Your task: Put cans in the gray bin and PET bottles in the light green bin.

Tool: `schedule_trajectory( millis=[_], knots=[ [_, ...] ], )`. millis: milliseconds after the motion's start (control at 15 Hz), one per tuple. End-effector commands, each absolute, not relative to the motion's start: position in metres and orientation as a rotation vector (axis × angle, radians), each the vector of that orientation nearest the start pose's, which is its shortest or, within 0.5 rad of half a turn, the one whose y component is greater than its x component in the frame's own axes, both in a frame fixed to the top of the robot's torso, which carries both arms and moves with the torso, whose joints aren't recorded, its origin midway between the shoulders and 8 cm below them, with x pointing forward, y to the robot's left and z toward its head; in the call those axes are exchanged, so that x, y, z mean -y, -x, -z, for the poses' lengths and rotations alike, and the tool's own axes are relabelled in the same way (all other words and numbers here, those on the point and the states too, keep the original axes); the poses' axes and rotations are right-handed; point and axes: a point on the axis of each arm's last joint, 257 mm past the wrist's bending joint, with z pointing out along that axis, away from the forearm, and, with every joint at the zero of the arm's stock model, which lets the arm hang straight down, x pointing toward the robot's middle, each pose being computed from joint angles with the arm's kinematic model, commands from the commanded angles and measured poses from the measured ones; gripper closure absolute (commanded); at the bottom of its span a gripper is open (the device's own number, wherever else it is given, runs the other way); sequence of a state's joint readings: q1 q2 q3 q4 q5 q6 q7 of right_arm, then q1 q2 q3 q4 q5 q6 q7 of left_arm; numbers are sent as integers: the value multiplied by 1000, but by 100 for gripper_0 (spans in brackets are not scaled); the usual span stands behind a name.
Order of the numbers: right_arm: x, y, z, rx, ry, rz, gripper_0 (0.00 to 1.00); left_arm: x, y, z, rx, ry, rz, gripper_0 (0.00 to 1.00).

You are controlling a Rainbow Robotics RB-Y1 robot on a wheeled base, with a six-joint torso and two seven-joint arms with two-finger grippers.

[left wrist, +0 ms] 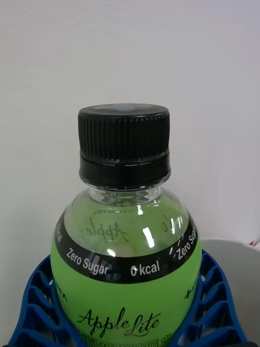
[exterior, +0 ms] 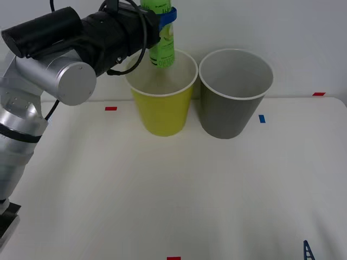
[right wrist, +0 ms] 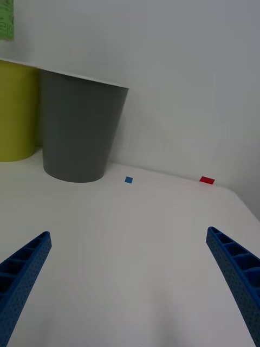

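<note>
My left gripper [exterior: 165, 19] is shut on the PET bottle [exterior: 161, 46], a clear-green bottle with a bright green label. The bottle hangs over the mouth of the light green bin [exterior: 162, 114], its lower end a little above the rim. In the left wrist view the blue fingers [left wrist: 32, 303] clasp the bottle [left wrist: 127, 260] on both sides below its black cap [left wrist: 124, 143]. The gray bin [exterior: 227, 116] stands right beside the green one. My right gripper [right wrist: 130, 282] is open and empty, low over the table's front right, with the gray bin [right wrist: 81, 130] ahead of it.
Both bins stand at the back of the white table, close to the white wall. Small tape marks lie on the table: red [exterior: 110, 108], blue [exterior: 262, 118], red [exterior: 319, 93] and red [exterior: 173, 258]. The right gripper's fingertip [exterior: 308, 252] shows at the front right.
</note>
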State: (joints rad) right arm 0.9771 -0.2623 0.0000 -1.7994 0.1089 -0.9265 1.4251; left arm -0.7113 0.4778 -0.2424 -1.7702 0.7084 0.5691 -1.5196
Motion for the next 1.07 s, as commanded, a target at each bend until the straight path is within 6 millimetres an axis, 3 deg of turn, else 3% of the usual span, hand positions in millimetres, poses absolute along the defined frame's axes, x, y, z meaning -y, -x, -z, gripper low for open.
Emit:
schedule_trajectory(
  millis=[67,333,400,467,533,1067],
  knots=[
    [311,-209,239,-1392,216,142,0,-34,-593,-71,-1405,-479,500,100],
    [311,-209,239,-1392,216,142,0,-35,-594,-76,-1381,-477,486,100],
    [311,-209,239,-1392,216,142,0,-35,-593,-77,-1373,-479,483,90],
    [311,-209,239,-1392,216,142,0,-36,-594,-79,-1366,-483,472,9],
    [311,-209,239,-1392,216,142,0,-37,-594,-78,-1363,-487,462,0],
    [311,-209,239,-1392,216,142,0,-50,-593,-94,-1303,-493,414,0]
  ],
)
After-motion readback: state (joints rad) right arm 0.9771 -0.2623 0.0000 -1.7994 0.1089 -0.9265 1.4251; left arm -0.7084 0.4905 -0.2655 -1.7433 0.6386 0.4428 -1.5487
